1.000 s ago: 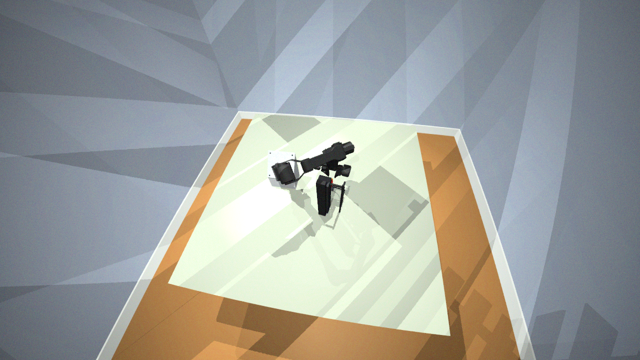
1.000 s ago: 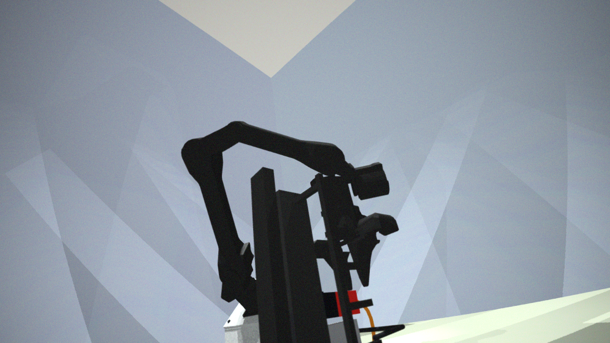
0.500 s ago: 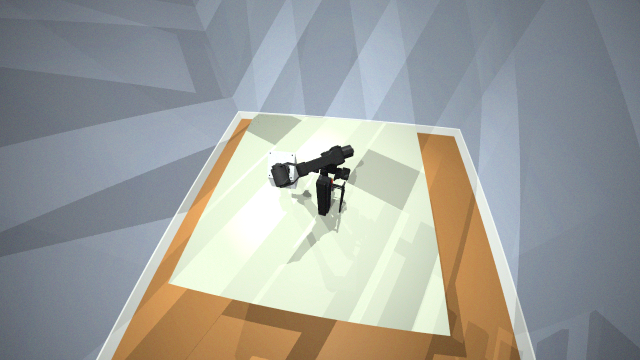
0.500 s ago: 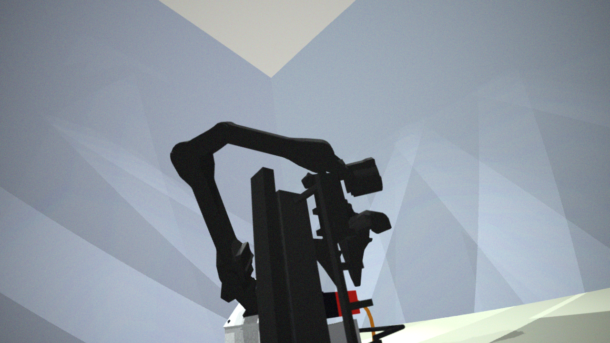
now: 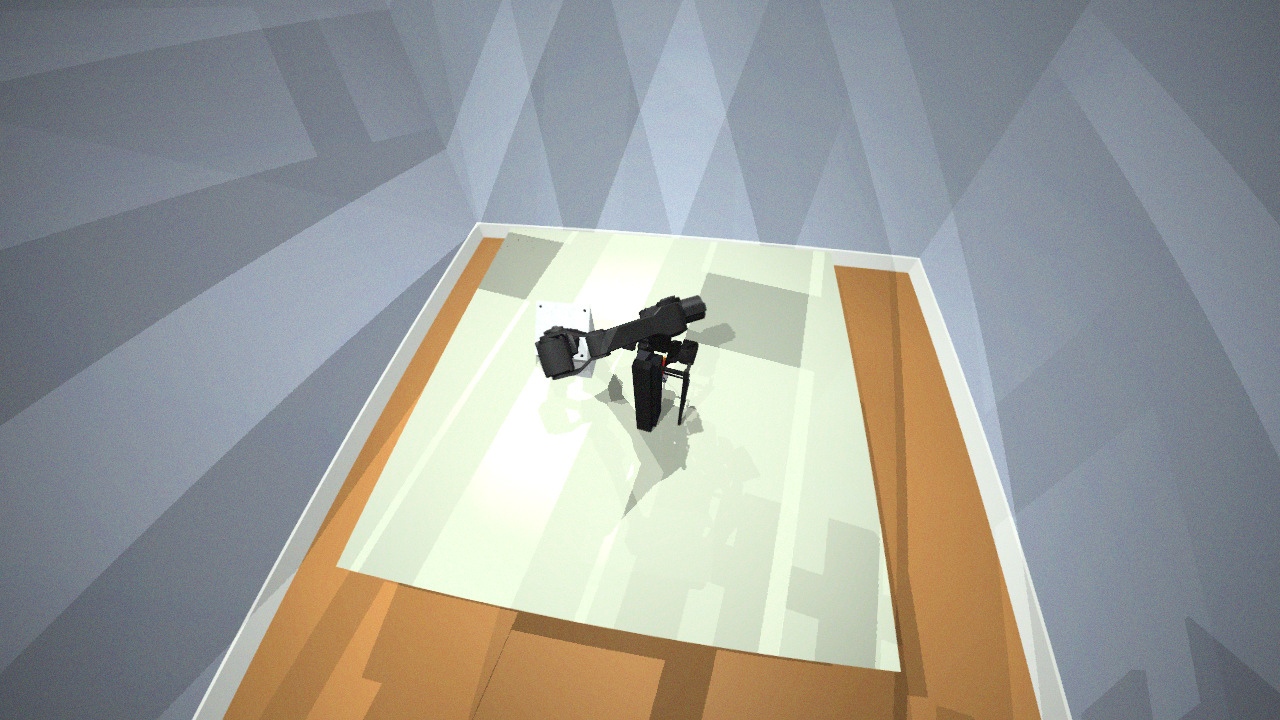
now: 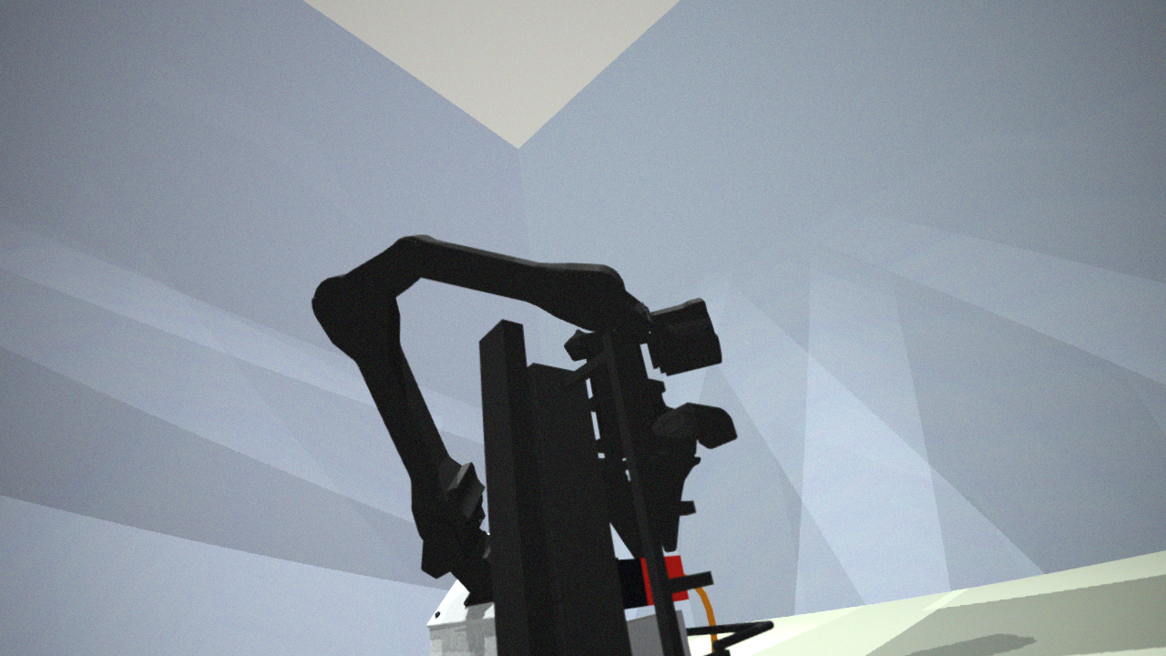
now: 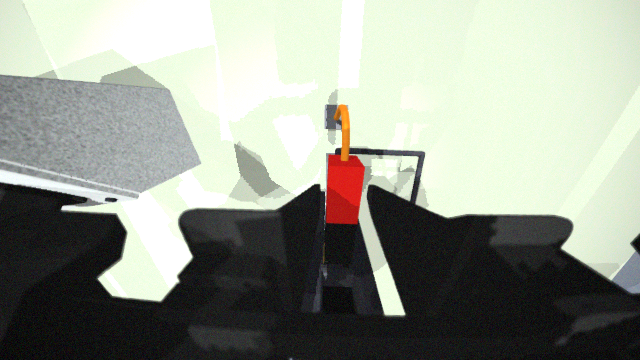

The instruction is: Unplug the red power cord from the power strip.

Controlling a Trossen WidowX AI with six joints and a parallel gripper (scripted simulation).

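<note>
The open hand (image 5: 665, 351) (image 6: 648, 548) (image 7: 343, 190) hangs at the red plug (image 5: 664, 361) (image 6: 676, 566) (image 7: 343, 197).

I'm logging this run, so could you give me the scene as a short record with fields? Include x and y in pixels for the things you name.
hand: (image 5: 665, 352) (image 6: 649, 548) (image 7: 344, 186) partly open, gripping nothing
red block: (image 5: 664, 361) (image 6: 676, 565) (image 7: 343, 191) in line with the gap between the fingers, in the wrist view
cable: (image 6: 709, 611) (image 7: 345, 137) orange, bending away from the red block
contact with hand: cannot tell
still plugged in: yes
remaining: hand still needs to grip the red block and pull it out
</note>
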